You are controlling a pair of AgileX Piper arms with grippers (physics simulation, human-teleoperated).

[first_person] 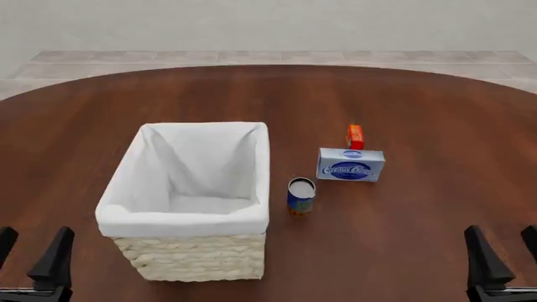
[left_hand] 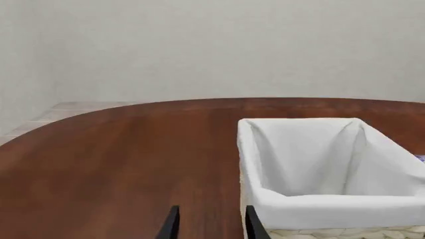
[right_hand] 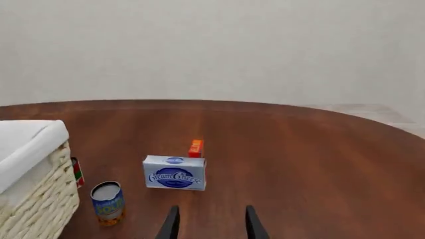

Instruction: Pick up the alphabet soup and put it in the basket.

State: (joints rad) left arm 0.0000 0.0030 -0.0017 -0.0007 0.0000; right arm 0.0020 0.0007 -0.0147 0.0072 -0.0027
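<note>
Nearest the camera in the front view, the left gripper hangs low at the near edge of the table, just off the basket's near left corner, its two dark fingers spread apart with only air between them; its own wrist camera shows the same parted fingertips over bare wood beside the basket's left wall. The right gripper sits at the near edge too, well to the right of the basket, fingers likewise parted and holding nothing; seen from its wrist, the gripper points out over open tabletop toward the small items. The basket stands upright on the near left part of the table, pale woven wicker below, white cloth lining folded over its rim, and nothing visible inside it. The alphabet soup stands upright on the table just beside the basket's right wall, near its front corner, apart from it by a narrow gap, silver top up and blue label facing the camera. Beyond the can and further right of the basket lies the cream cheese box, blue and white. Just behind that box stands the small orange-red box, the farthest item from the basket.
</note>
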